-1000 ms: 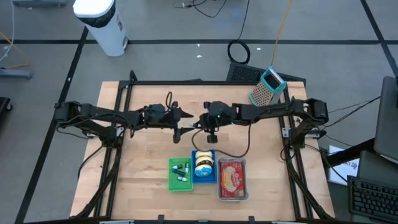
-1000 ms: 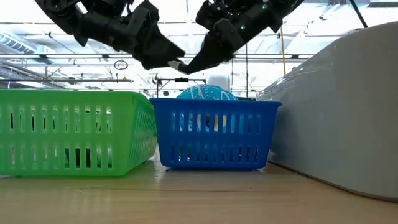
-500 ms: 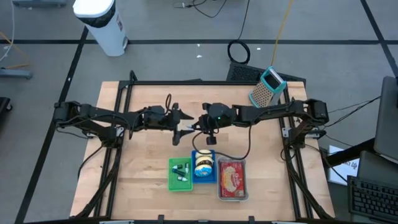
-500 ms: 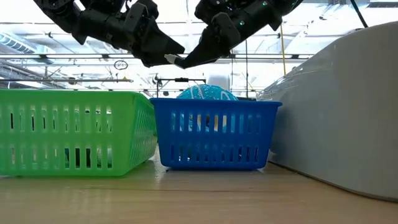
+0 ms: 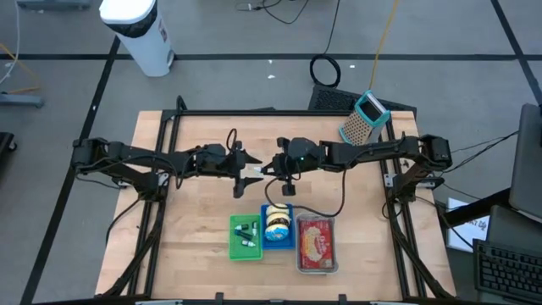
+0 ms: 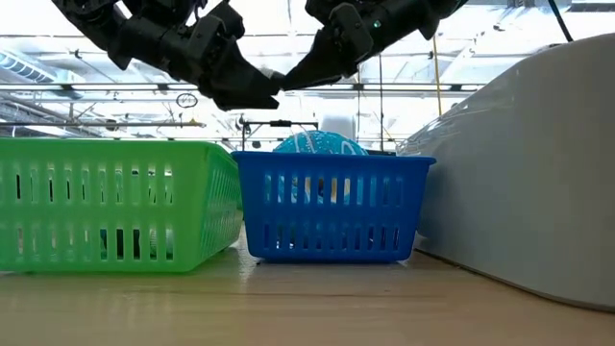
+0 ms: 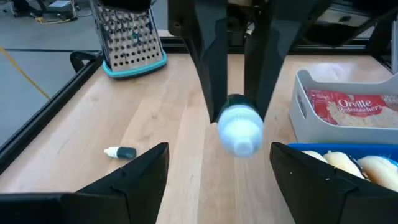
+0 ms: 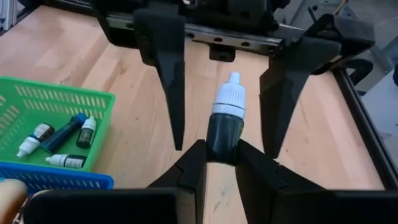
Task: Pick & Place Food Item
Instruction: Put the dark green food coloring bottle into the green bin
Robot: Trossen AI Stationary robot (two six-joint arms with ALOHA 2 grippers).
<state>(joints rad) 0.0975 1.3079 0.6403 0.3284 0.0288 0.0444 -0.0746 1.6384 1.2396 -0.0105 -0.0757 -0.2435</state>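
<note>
The right gripper (image 8: 222,163) pinches a small dropper bottle (image 8: 226,122) by its dark body, white cap pointing toward the left gripper (image 7: 219,168), whose fingers stand spread wide on either side of the cap. Below lie the green basket (image 5: 234,247) and blue basket (image 5: 288,241). If the right releases before the left closes, the bottle likely falls onto the table (image 5: 193,220).
</note>
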